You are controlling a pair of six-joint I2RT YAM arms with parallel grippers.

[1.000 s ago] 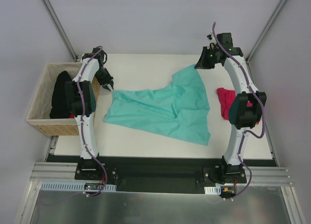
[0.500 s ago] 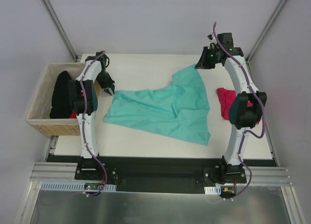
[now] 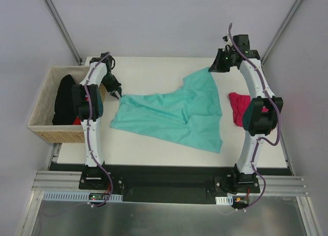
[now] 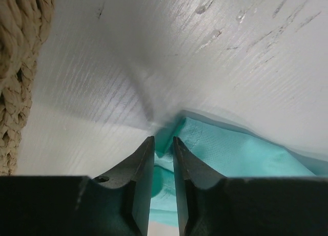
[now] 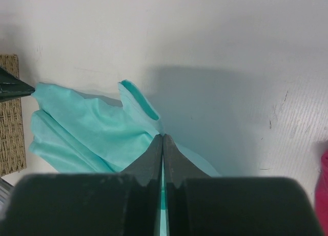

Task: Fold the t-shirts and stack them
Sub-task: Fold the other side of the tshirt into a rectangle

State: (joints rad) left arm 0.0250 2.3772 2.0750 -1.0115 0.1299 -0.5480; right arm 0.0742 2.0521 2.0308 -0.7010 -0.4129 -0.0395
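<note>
Left gripper [image 4: 164, 138]: fingers [image 4: 139, 167] a narrow slit apart, teal cloth filling the gap. They are still part open around the left corner of the teal-green t-shirt [image 3: 174, 113], and the cloth edge rises off the surface to meet the tips.

Right gripper [image 5: 163, 136]: fingers [image 5: 148, 159] pressed flat together, clamped on the far right corner of the same shirt (a sliver of teal shows along the seam between them).

Teal-green t-shirt: spread mid-table between the two arms, rumpled, with creases running across it. Its near right corner lies flat towards the front edge.

Magenta-pink t-shirt [image 3: 238, 110]: bunched in a heap at the right side of the table, just beside the right arm and apart from the teal one.

Black t-shirts [image 3: 65, 100]: piled in the tan woven basket [image 3: 38, 128], which sits off the table's left edge, near the left gripper. A bit of red shows at the basket's near inner corner; can't tell what it is.

Table [image 3: 154, 74]: white, matte, with scuffs and scratches showing in the left wrist view.

Room: plain pale walls [image 3: 164, 21] on three sides, slanted metal posts [image 3: 59, 23] in the back corners. Both arm bases are bolted to a black rail [image 3: 169, 185] along the near edge.
</note>
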